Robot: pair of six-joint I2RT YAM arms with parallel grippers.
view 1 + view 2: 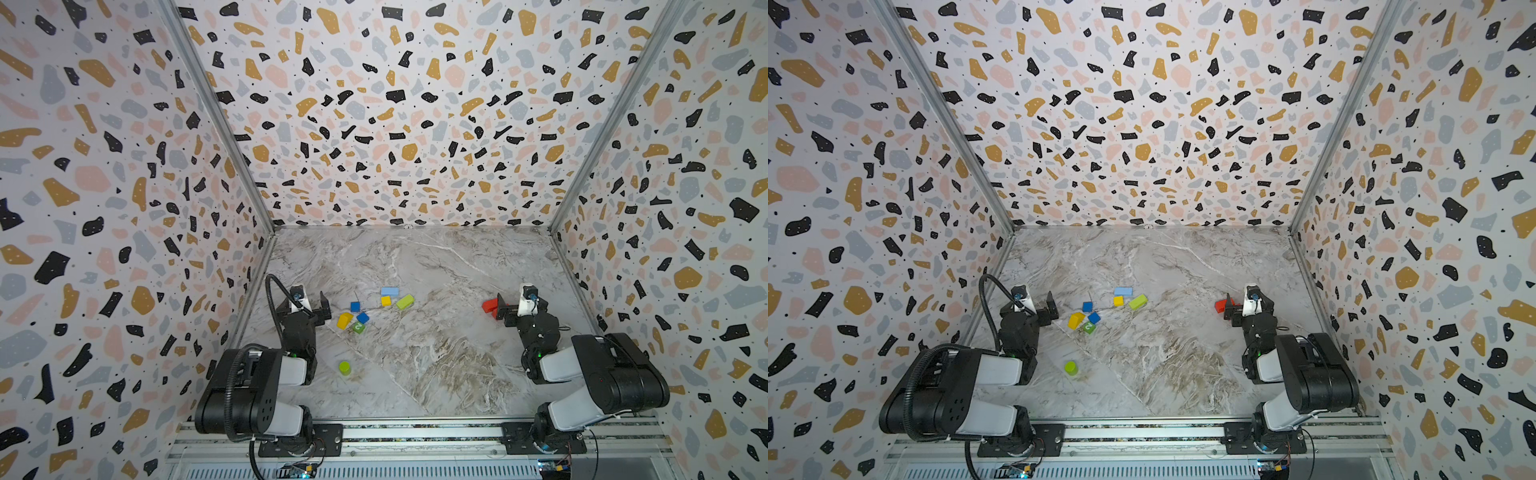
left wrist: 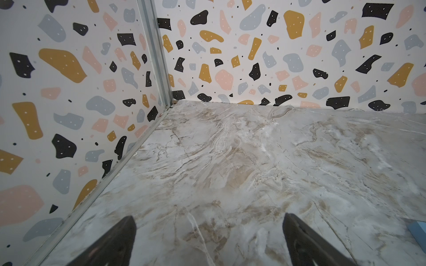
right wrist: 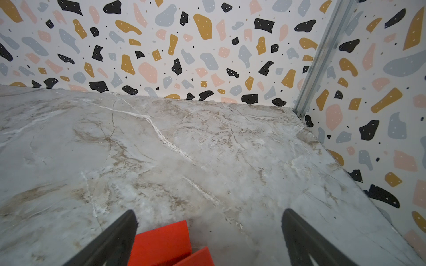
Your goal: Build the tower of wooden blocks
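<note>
The marbled tabletop (image 1: 436,365) carried everything. The left gripper (image 2: 208,221) hung near the left edge, fingers wide apart over bare surface. The right gripper (image 3: 208,216) hung near the right edge, fingers likewise apart, with red blocks (image 3: 161,244), seemingly two, lying unclamped just inside one finger. The other wood blocks (image 1: 363,318) lay loose left of centre, among them a light blue bar (image 1: 389,291) and a lime bar (image 1: 405,301). The lime cylinder (image 1: 344,367) stood alone nearer the front edge.

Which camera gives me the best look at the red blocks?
The right wrist view: the red blocks appear large and sharp beside the open right gripper, though cropped. Both top views show them small, partly hidden by that gripper. The left wrist view misses them.
</note>
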